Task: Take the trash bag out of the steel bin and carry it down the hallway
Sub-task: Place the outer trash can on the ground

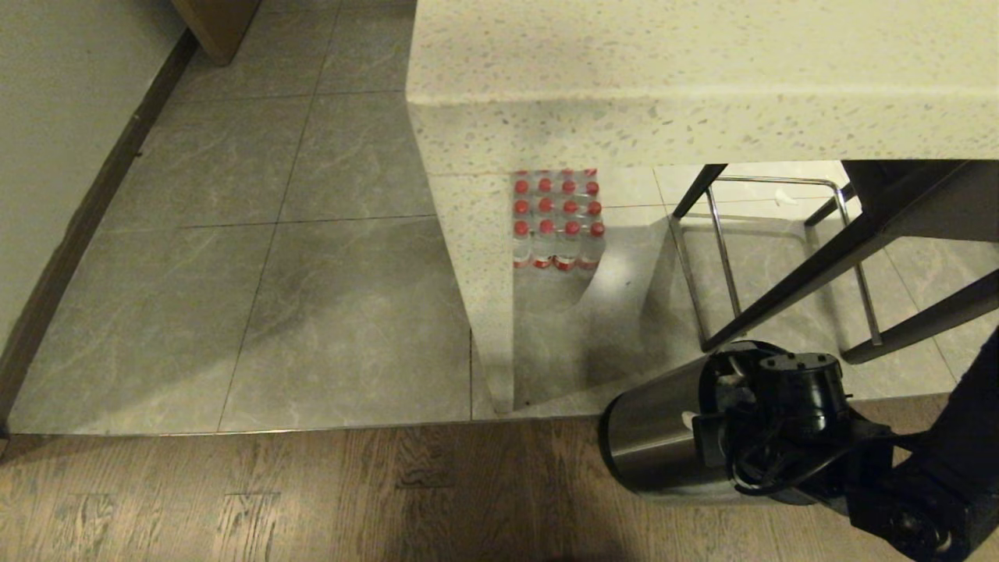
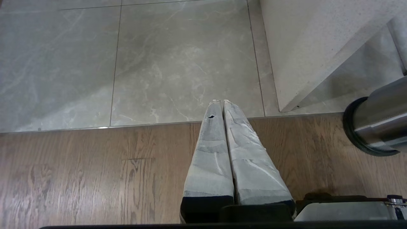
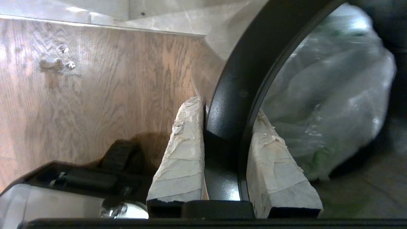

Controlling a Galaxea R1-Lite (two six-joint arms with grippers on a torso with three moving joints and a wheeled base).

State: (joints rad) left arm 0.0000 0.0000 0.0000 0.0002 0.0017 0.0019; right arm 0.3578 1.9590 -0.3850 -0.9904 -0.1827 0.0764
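The steel bin (image 1: pixel 652 445) stands at the edge of the wood floor, low on the right of the head view, and looks tilted with its brushed side facing up. My right gripper (image 3: pixel 226 108) is shut on the bin's black rim (image 3: pixel 241 79), with one taped finger outside it and one inside. The trash bag (image 3: pixel 327 95), translucent white with a little green, lies crumpled inside the bin. In the head view the black wrist of my right gripper (image 1: pixel 706 421) covers the bin's mouth. My left gripper (image 2: pixel 221 102) hangs shut and empty over the floor, left of the steel bin (image 2: pixel 378 121).
A speckled stone counter (image 1: pixel 624 78) rises just behind the bin. Under it sit a pack of red-capped bottles (image 1: pixel 558 218) and a metal-framed stool (image 1: pixel 780 257). Grey floor tiles (image 1: pixel 257 273) stretch to the left as far as a wall (image 1: pixel 47 117) with a dark baseboard.
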